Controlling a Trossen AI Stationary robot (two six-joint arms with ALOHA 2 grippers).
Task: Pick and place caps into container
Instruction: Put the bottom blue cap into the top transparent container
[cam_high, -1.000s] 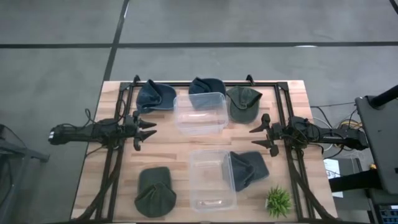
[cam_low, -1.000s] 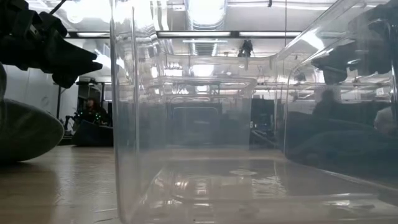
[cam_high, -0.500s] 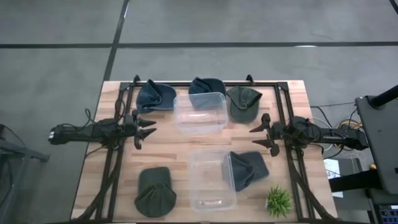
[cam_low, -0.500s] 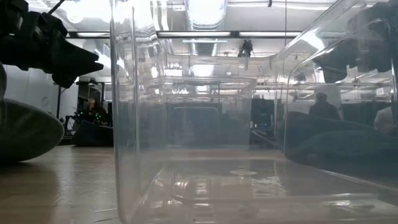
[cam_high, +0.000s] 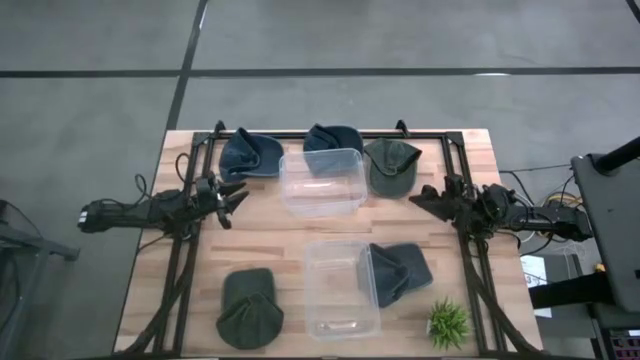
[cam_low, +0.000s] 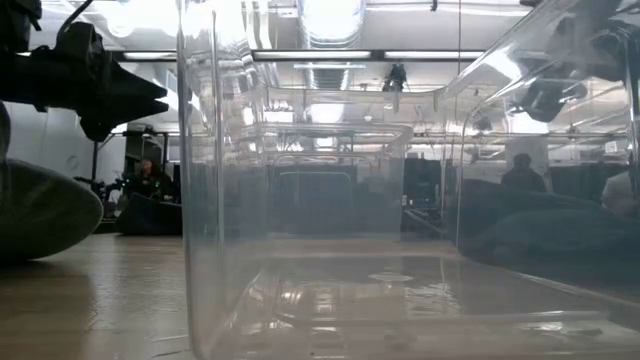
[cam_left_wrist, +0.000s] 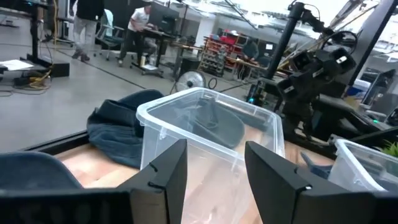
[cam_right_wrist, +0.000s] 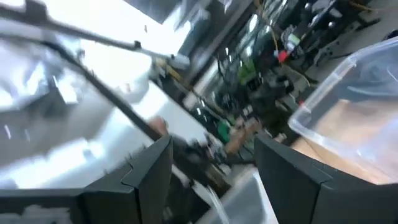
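Several soft caps lie flat on the table. At the far edge are a navy cap (cam_high: 249, 155), another navy cap (cam_high: 332, 137) and an olive cap (cam_high: 391, 164). A navy cap (cam_high: 400, 270) lies near right, an olive cap (cam_high: 249, 308) near left. My left gripper (cam_high: 238, 198) hovers open at the table's left, pointing at the far clear container (cam_high: 322, 182), which stands in the middle of the left wrist view (cam_left_wrist: 205, 134). My right gripper (cam_high: 425, 198) is open at the right, just near of the olive cap, touching nothing.
A second clear container (cam_high: 340, 288) stands nearer, against the near-right navy cap. A small green spiky plant (cam_high: 448, 322) sits at the near right corner. A black frame (cam_high: 190, 250) runs along the table's sides. Bare wood lies between the two containers.
Both grippers have rolled about their wrists and shifted slightly toward the far edge. The right one has also drawn a little toward the table's right and tipped, its wrist view now blurred. Both stay open. No cap has moved.
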